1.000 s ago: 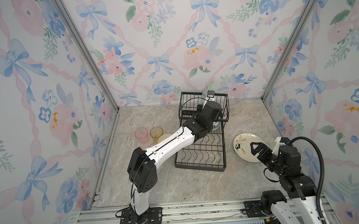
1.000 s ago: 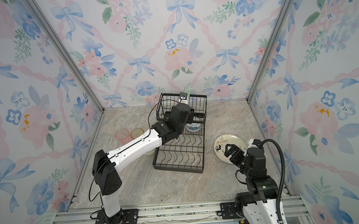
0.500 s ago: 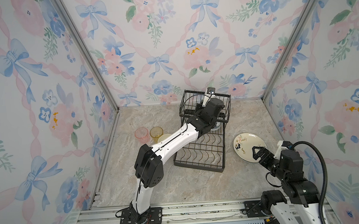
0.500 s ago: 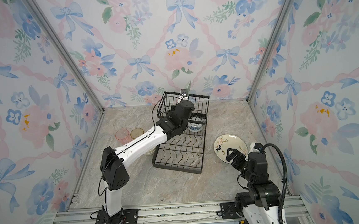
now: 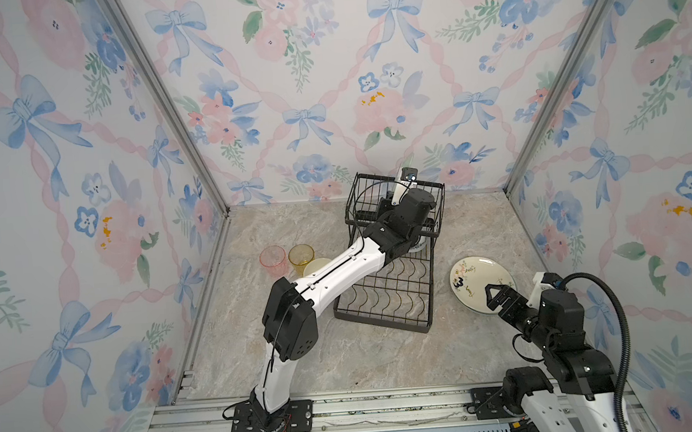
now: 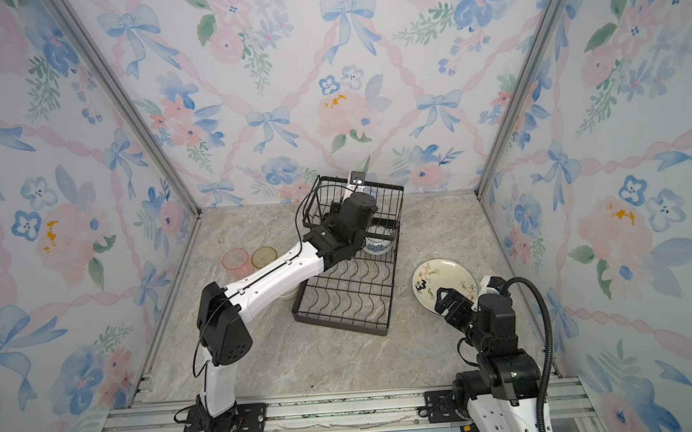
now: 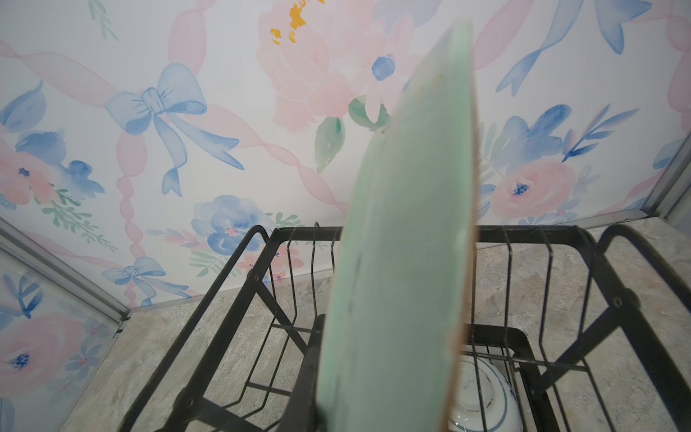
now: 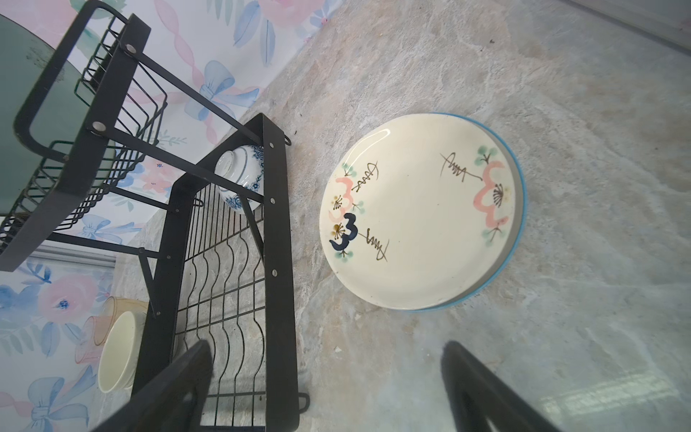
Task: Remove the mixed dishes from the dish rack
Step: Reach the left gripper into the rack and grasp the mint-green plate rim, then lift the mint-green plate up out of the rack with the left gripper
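Left jaws clamp the green plate [image 7: 404, 243] on edge inside the rack's [image 5: 385, 323] raised basket [image 5: 356, 201], and a blue-patterned bowl [image 6: 377, 246] sits under that basket. Right jaws stand wide and empty over the near rim of a painted plate [image 5: 473, 275] lying flat on the counter [image 5: 346, 359] beside the rack

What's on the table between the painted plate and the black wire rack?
Nothing: that strip of marble table between the painted plate and the dish rack is bare, seen best in the right wrist view.
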Motion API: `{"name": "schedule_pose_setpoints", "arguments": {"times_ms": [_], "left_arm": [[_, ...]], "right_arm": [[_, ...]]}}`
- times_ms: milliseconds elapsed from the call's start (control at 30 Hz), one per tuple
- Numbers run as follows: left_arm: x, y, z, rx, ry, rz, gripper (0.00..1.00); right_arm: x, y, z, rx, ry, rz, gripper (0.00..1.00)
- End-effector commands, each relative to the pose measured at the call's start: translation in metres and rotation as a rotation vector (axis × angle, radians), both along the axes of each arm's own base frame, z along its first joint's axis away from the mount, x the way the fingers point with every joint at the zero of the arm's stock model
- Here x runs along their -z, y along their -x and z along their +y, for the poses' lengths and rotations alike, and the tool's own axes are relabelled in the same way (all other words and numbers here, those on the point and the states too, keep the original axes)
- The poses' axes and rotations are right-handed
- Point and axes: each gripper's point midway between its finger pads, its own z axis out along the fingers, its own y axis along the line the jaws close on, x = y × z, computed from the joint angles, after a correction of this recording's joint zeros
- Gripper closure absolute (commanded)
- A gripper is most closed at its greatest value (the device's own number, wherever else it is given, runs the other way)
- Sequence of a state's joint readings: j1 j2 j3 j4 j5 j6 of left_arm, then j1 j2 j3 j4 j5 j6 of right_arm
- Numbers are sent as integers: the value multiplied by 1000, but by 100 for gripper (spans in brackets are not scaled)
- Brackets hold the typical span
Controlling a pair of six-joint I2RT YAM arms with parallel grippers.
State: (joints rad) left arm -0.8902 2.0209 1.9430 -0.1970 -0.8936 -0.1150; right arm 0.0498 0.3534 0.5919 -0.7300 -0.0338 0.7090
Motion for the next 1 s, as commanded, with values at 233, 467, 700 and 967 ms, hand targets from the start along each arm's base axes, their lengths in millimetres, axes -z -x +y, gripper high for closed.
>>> {"name": "schedule_pose_setpoints", "arguments": {"times_ms": [233,467,700,967], "left_arm": [[-35,3,19,22,47,-40,100],[-58,2,18,30,61,-74,100],[-87,9,28,26,106,-119,100],[-115,21,39,27,140,-171,100]], "right_arm": [[-12,2,9,-58,-9,-28,3],[-20,0,16,-95,-21,-46,3],[-29,-2,22,-136,-26,-69,3],[-45,-4,26,-168,-10,-93,3]]}}
